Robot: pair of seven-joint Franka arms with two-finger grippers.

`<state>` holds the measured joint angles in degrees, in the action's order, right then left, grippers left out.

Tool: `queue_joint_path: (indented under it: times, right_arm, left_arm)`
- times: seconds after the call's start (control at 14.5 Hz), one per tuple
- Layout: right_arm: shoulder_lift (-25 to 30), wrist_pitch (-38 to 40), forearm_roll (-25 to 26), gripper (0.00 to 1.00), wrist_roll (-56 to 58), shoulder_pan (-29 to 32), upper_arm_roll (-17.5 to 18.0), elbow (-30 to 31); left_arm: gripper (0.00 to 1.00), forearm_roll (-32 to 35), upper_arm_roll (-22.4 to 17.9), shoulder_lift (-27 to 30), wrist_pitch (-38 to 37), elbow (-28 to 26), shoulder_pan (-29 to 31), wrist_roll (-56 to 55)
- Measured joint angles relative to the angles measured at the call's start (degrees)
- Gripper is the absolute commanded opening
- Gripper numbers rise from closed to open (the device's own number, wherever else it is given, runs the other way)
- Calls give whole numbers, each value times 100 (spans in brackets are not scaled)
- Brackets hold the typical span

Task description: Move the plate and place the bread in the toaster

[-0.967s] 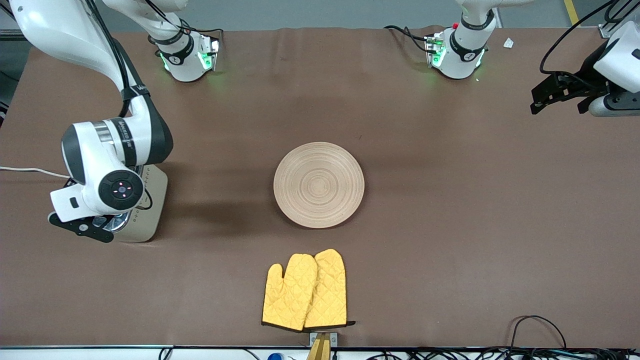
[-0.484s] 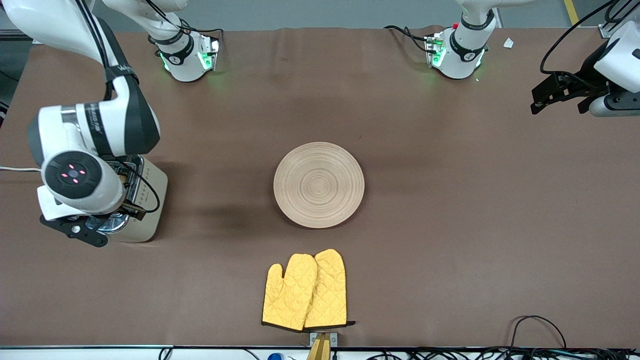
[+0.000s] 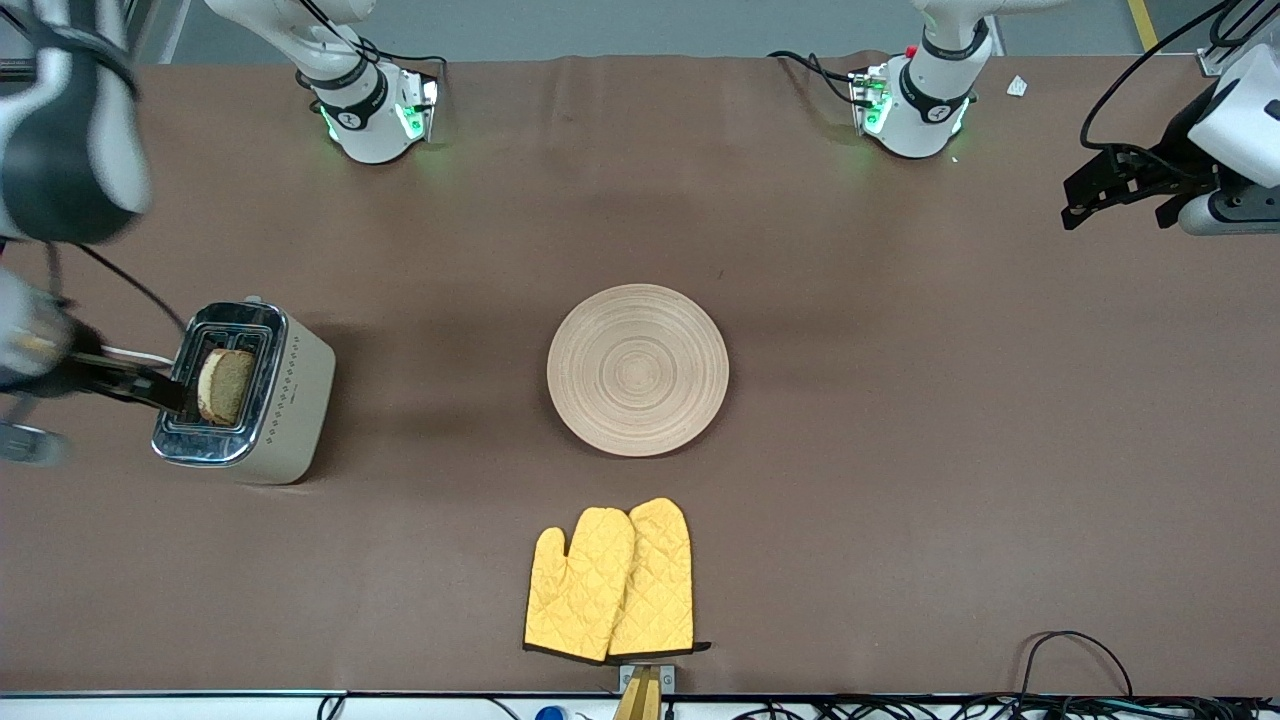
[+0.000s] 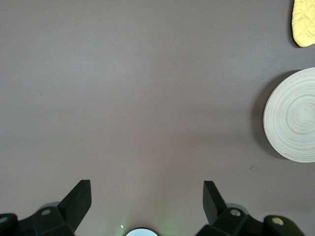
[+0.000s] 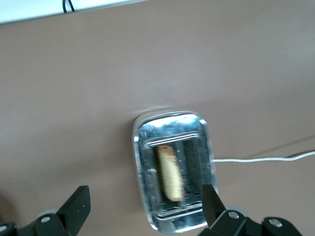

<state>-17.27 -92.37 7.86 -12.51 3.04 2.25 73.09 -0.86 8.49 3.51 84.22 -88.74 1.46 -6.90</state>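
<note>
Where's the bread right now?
The bread stands in a slot of the toaster, at the right arm's end of the table, top edge sticking out; nothing grips it.

A brown cloth is covering the table (image 3: pixel 900 450); black cables (image 3: pixel 1080 690) are trailing along its near edge.

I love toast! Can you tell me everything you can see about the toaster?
The toaster is a boxy one with cream sides, a small dotted pattern and a shiny chrome top with two slots. It stands upright on the brown table at the right arm's end. A brown bread slice sticks up out of one slot; the second is empty. A white cord leads away from it.
</note>
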Motion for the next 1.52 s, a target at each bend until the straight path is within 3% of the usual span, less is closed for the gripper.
queue_joint_path:
  times: [0.14,0.62,0.97,1.52]
  right_arm:
    - [370,1,-191,100,262,76,-211,145]
    - [1398,-71,-399,100,414,65,-396,990]
    - [1495,-456,-525,100,817,62,-530,1330]
    - [1496,-500,-536,100,884,19,-514,1370]
  left_arm:
    - [100,0,0,-40,16,61,0,0]
    - [100,20,-33,-111,20,173,5,26]
    - [100,235,-34,-111,20,244,4,188]
    - [100,251,-12,-111,-25,280,-16,221]
